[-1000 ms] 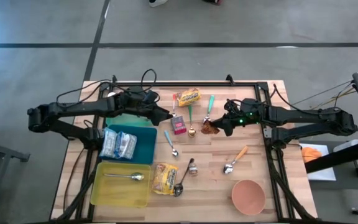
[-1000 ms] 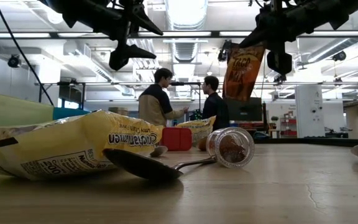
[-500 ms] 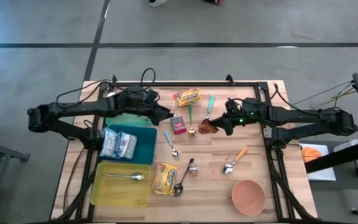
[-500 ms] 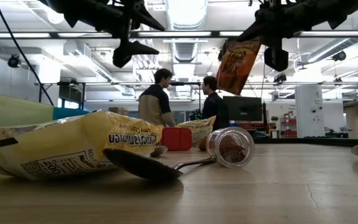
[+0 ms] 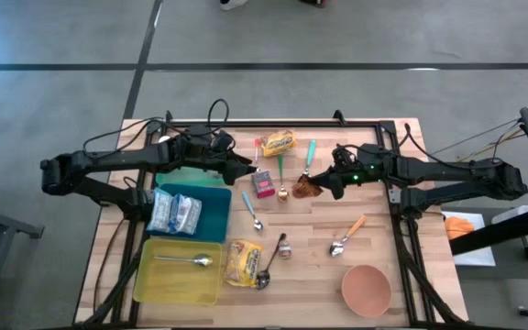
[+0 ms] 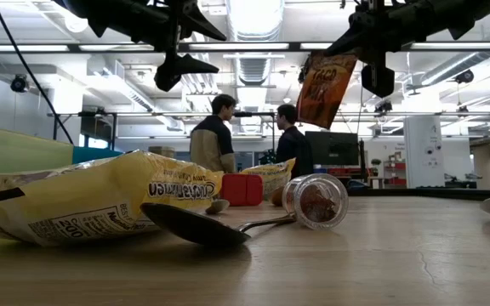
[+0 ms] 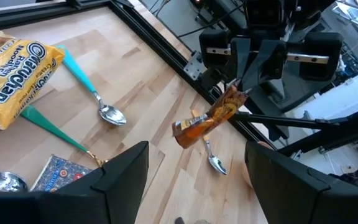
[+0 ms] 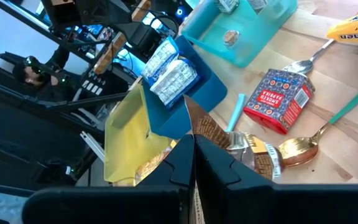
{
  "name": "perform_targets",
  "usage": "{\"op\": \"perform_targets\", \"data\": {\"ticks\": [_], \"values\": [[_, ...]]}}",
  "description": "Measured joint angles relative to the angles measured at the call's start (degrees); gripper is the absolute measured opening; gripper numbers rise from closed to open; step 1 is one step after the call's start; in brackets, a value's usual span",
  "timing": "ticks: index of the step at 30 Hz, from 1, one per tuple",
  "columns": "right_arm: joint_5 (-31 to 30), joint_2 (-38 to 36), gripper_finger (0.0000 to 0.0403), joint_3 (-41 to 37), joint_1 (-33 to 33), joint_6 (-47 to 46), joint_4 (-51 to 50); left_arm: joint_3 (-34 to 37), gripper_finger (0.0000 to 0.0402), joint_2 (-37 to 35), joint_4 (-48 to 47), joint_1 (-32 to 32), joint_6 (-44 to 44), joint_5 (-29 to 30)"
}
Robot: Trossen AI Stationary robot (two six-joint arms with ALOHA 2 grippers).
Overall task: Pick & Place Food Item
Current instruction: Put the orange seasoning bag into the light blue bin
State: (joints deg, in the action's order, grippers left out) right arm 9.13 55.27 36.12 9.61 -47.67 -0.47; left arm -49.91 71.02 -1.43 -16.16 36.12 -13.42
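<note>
The right gripper (image 5: 324, 188) is clamped on the brown taco seasoning packet (image 5: 309, 188), held clear above the bench's middle, toward the far edge. Pick complete; placement remains, the destination unclear. The left gripper (image 5: 246, 170) hangs spread and empty near the blue bin (image 5: 211, 216).

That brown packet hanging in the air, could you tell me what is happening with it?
The right hand is shut on the brown taco-seasoning packet and holds it well clear of the wooden table, above the gold spoon. The left hand hovers open and empty near the red paprika tin. The blue tray already holds a silvery snack pack.
</note>
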Motion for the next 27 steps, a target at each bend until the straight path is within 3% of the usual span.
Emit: {"op": "perform_targets", "data": {"ticks": [27], "values": [[0.6, 0.0, 0.0008, 0.0, 0.0, -0.4, 0.0, 0.0, 0.0271, 0.0, 0.3, 0.0, -1.9, -2.6]]}}
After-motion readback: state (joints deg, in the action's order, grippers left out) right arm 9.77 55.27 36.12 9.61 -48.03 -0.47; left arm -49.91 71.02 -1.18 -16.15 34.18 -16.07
